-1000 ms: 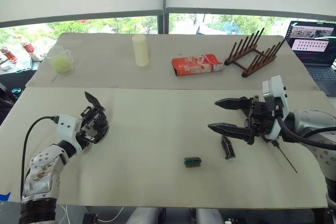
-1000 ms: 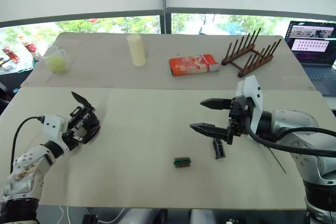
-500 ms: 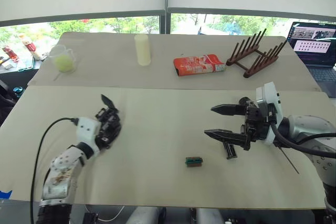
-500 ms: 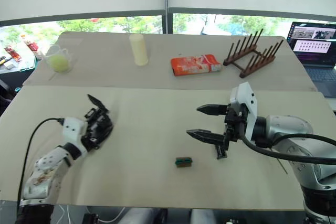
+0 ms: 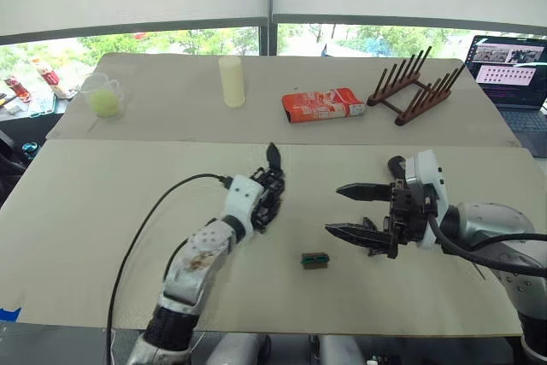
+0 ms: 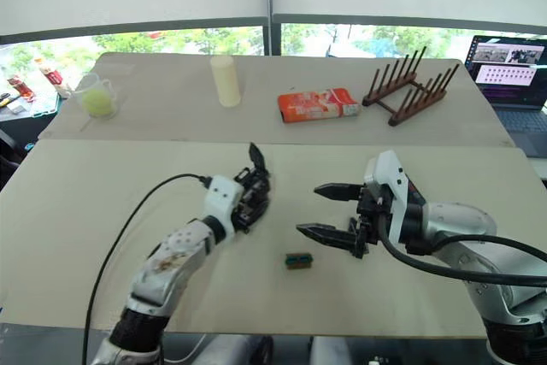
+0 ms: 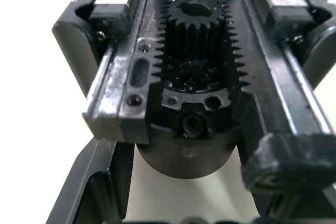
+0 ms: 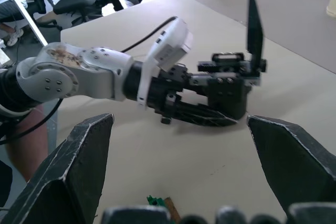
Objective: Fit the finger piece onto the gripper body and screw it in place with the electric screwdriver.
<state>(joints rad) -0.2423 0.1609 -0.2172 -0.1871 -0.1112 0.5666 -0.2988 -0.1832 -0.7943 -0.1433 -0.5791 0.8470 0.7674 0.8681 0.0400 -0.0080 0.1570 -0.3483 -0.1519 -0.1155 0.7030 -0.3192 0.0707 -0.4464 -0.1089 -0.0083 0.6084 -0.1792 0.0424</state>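
Observation:
My left gripper (image 5: pixel 267 200) is shut on the gripper body (image 5: pixel 270 184), a chunky black mechanism held at the table's centre with its one pointed finger standing up. The left wrist view shows the gripper body (image 7: pixel 197 77) close up, with its gear and toothed racks. My right gripper (image 5: pixel 335 208) is open and empty just right of it, fingers pointing at it across a small gap. From the right wrist, the gripper body (image 8: pixel 231 85) lies straight ahead between the spread fingers. The finger piece is hidden behind my right gripper. The electric screwdriver is hidden by my right arm.
A small green-and-brown block (image 5: pixel 314 261) lies on the table in front of the two grippers. On the far table stand a cream cylinder (image 5: pixel 231 81), an orange carton (image 5: pixel 322 104), a wooden rack (image 5: pixel 414 87) and a cup, with a laptop (image 5: pixel 513 70) beyond its right edge.
My left arm has swung from the table's left side to the centre, carrying the gripper body. My right gripper has shifted a little left and now covers the finger piece.

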